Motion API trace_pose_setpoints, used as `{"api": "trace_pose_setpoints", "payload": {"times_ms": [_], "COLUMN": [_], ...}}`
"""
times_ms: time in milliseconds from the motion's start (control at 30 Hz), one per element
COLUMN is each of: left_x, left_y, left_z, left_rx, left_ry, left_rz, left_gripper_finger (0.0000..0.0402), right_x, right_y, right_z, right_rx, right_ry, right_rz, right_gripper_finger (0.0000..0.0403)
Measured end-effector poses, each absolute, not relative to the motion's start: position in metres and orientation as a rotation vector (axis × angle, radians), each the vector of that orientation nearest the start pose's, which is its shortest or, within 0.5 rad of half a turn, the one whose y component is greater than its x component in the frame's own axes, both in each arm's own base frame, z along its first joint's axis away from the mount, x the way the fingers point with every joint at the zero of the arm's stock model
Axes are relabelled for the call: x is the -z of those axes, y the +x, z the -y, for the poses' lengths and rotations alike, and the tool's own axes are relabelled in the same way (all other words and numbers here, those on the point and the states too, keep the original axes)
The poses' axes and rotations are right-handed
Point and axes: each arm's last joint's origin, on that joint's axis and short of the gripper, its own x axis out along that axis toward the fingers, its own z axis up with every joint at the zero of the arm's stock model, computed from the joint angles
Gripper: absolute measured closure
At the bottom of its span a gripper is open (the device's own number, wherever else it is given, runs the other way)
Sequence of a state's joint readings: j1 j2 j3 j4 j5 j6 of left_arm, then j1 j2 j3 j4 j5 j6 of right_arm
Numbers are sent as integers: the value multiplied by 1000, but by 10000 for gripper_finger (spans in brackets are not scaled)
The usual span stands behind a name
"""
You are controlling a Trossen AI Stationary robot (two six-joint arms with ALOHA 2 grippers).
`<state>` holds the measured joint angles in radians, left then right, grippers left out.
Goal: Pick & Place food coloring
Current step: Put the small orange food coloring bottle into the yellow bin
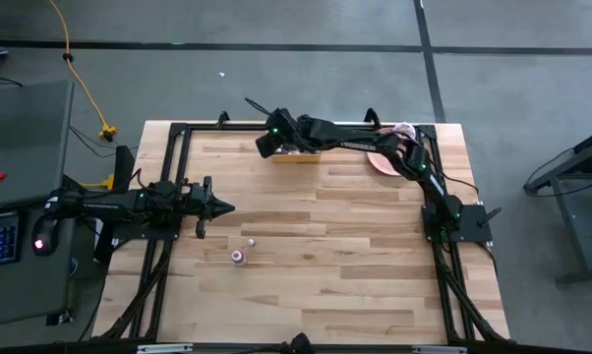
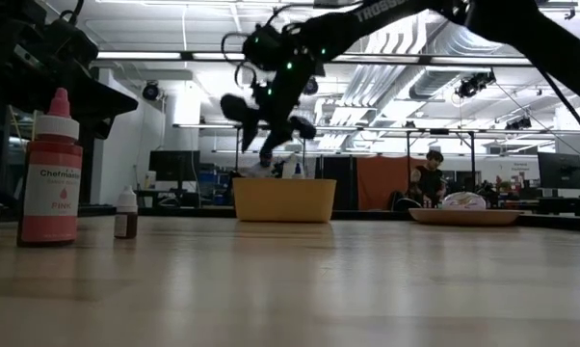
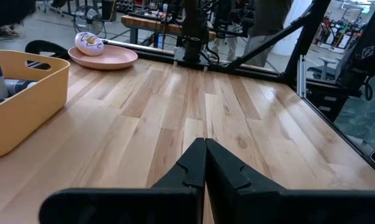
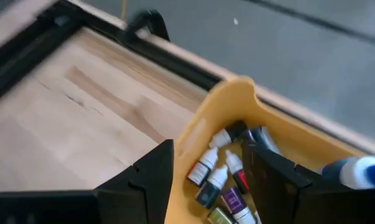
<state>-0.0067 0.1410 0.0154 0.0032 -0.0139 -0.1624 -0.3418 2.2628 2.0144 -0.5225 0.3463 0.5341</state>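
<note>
Several tiny food coloring bottles [image 4: 220,177] with whitish caps lie in the yellow bin [image 4: 237,99], which stands at the table's far side [image 1: 298,151]. Two more bottles stand upright on the table: a pink one [image 1: 238,258] [image 2: 51,169] and a small dark one [image 1: 252,241] [image 2: 126,214]. My right gripper [image 4: 209,168] is open and empty above the bin's left end [image 2: 271,111]. My left gripper [image 1: 217,206] is shut and empty at the table's left, its fingers [image 3: 205,165] well above the wood.
A pink plate [image 1: 383,162] with a donut [image 3: 88,42] sits at the far right, beside the bin. A larger blue-and-white bottle [image 4: 356,171] stands in the bin. Black frame rails [image 1: 178,133] run along the table's edges. Bare wood lies in the middle and near part.
</note>
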Motion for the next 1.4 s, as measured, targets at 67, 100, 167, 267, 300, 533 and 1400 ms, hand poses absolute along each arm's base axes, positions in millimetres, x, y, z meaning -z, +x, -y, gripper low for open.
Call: {"api": "trace_pose_setpoints", "payload": {"times_ms": [67, 100, 167, 267, 300, 533, 1400], "left_x": [-158, -158, -158, -158, -158, -158, -158], "left_y": [105, 105, 105, 105, 105, 105, 105], "left_z": [0, 0, 0, 0, 0, 0, 0], "left_rx": [-17, -17, -16, -16, -16, -15, -14], "left_ry": [-161, -161, -161, -161, -161, -161, -161], "left_rz": [-121, -121, -121, -121, -122, -122, -122], "left_gripper_finger": [401, 401, 401, 401, 401, 401, 401], "right_x": [-252, -258, -273, -296, -305, -347, -293], "right_y": [474, 474, 472, 470, 469, 459, 407], "right_z": [174, 170, 160, 139, 130, 51, -87], "right_rx": [833, 822, 789, 715, 676, 289, -180], "right_ry": [454, 435, 392, 307, 270, 61, -99], "right_rz": [-575, -568, -554, -533, -529, -560, -928], "right_gripper_finger": [224, 224, 223, 223, 223, 224, 224]}}
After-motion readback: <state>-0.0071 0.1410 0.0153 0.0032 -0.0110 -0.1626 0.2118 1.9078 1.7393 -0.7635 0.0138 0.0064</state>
